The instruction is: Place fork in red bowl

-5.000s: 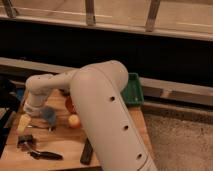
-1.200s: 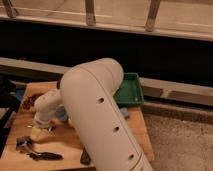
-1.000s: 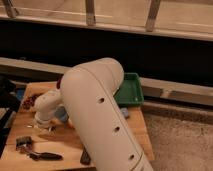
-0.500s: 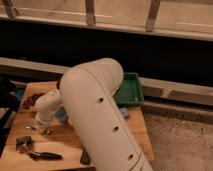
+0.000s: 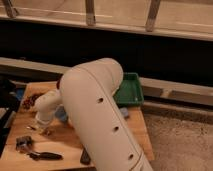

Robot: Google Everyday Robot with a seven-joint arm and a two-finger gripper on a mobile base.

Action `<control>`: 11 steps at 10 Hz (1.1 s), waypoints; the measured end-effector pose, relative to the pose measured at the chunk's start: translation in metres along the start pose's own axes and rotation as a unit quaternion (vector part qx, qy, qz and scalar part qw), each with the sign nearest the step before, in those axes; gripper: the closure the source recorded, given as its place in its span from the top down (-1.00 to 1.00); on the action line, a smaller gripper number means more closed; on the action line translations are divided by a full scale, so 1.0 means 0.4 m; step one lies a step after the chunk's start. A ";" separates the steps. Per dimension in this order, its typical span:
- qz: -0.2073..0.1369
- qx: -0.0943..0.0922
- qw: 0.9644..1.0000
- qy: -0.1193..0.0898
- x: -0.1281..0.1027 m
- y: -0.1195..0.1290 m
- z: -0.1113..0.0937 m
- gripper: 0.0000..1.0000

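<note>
No text, label, brand or number can be read anywhere, neither on the white arm (image 5: 95, 105) nor on the gripper (image 5: 44, 131), low over the table (image 5: 59, 144) at its left part

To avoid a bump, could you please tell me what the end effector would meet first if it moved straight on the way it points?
Low over the wooden table, the end effector points downward and would probably meet that table first, though depth is unclear.

Wooden table (image 5: 62, 143), green tray (image 5: 129, 90) at back right, black-handled tool (image 5: 39, 153) front left, hand (image 5: 43, 131) low over left side
</note>
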State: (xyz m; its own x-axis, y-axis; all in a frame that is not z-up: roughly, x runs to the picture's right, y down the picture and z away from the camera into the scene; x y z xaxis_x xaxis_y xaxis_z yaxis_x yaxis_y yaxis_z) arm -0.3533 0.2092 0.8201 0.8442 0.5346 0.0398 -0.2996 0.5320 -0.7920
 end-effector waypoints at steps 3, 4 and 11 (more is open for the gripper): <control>0.042 -0.001 0.999 -0.004 -0.039 -0.021 -0.144 -1.00; 0.056 -0.004 0.998 -0.003 -0.053 -0.023 -0.194 -1.00; 0.181 0.008 0.983 -0.019 0.080 -0.124 -0.394 -1.00</control>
State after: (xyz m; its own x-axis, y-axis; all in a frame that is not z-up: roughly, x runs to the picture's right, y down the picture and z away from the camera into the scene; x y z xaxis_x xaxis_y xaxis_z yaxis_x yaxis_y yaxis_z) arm -0.2415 0.0966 0.7646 0.6634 0.7149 -0.2209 -0.5852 0.3118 -0.7485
